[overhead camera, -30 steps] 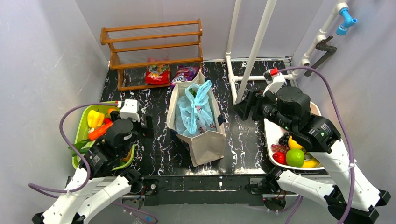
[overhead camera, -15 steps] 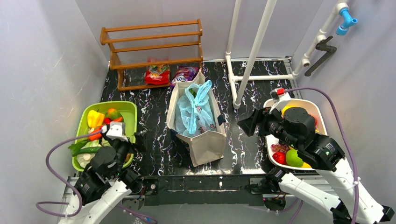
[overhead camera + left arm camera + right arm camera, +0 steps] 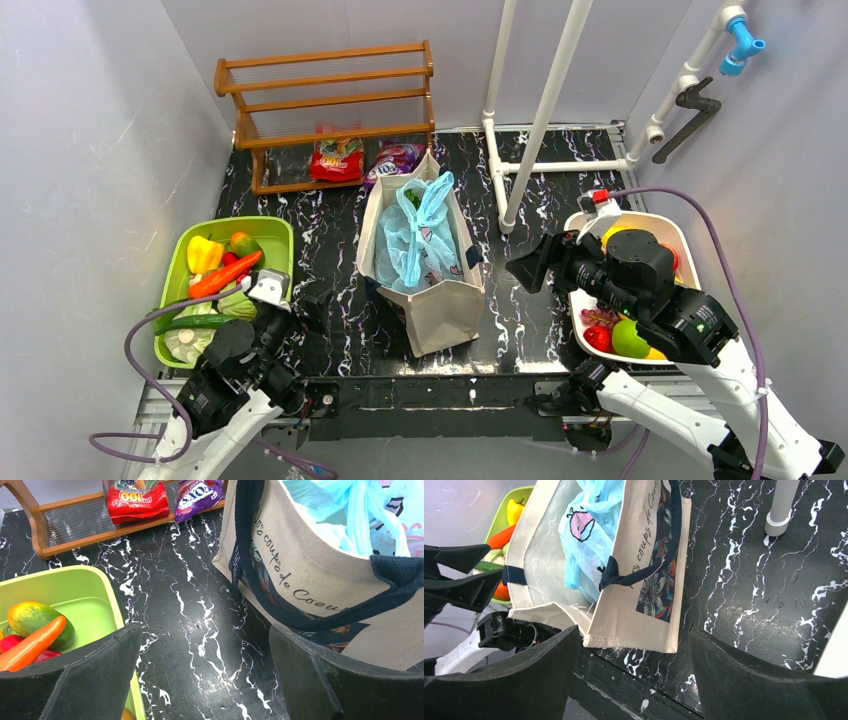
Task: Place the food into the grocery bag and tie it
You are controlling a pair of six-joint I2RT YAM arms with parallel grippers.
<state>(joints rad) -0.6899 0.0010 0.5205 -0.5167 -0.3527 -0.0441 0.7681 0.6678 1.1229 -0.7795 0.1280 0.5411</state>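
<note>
The light-blue grocery bag (image 3: 420, 235) sits inside a beige canvas tote (image 3: 445, 310) at the table's centre, its handles up. It also shows in the left wrist view (image 3: 360, 510) and the right wrist view (image 3: 589, 535). A green round fruit (image 3: 630, 337) and a red piece (image 3: 598, 337) lie in a white bowl (image 3: 680, 225) at the right. My left gripper (image 3: 312, 305) is open and empty, well above the table left of the tote (image 3: 205, 645). My right gripper (image 3: 525, 268) is open and empty, right of the tote (image 3: 634, 640).
A green bin (image 3: 280, 225) of vegetables sits at the left, with a yellow pepper (image 3: 203, 252) and a carrot (image 3: 225, 275). A wooden rack (image 3: 325, 95) at the back holds a red packet (image 3: 337, 158) and a purple packet (image 3: 395, 158). White pipes (image 3: 545, 110) stand at the back, right of the tote.
Both arms have drawn back toward the near edge. The right gripper sank a little, still by the white bowl's edge. The left gripper sank a little beside the bin and edged toward the near side.
</note>
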